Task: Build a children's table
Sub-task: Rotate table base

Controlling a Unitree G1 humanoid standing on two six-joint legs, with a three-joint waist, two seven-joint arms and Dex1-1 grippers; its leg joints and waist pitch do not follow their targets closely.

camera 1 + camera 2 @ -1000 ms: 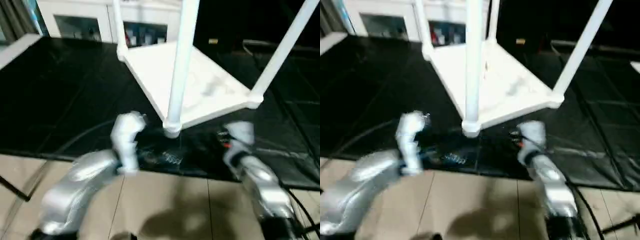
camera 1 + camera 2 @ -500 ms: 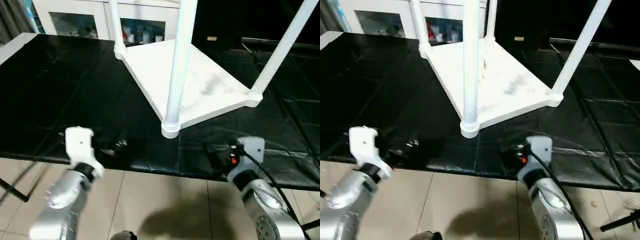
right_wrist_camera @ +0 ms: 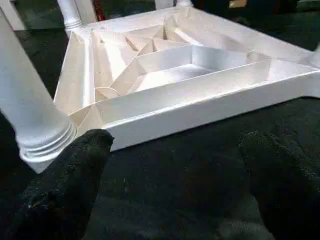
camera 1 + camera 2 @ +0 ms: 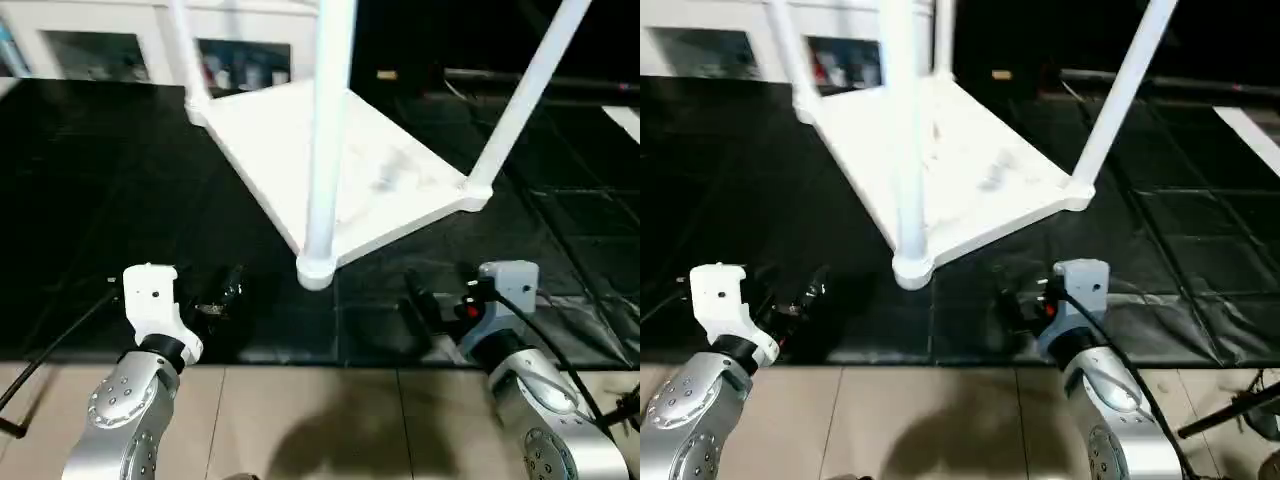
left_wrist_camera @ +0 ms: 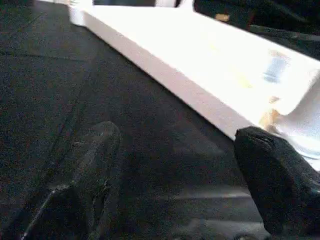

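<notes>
Black mat (image 4: 100,200) is covering the work surface, running off frame at 9 and 3 o'clock. White cabinet (image 4: 120,40) is sitting along 12 o'clock, its top cropped and the items behind its glass too blurred to name. Children's table top (image 4: 330,165) is lying upside down at centre on the mat, ribbed underside facing up in the right wrist view (image 3: 175,65). Legs are standing up from its corner sockets: near leg (image 4: 328,130), right leg (image 4: 525,90) and far-left leg (image 4: 183,50) are all running out of frame at 12 o'clock, so their ends are going unseen; a fourth leg is only partly peeking behind the near one in the right eye view. Left gripper (image 4: 215,292) is hovering low at 7 o'clock, jaws spread wide and holding nothing, fingers (image 5: 95,165) hard to pick out against the mat. Right gripper (image 4: 425,305) is hovering at 5 o'clock, also wide and empty, fingers (image 3: 75,175) pointing at the table's near corner. Against a second ago, the left gripper is sitting lower and the right one higher, with the grippers pulled back from the near corner socket; the table is lying as before.
</notes>
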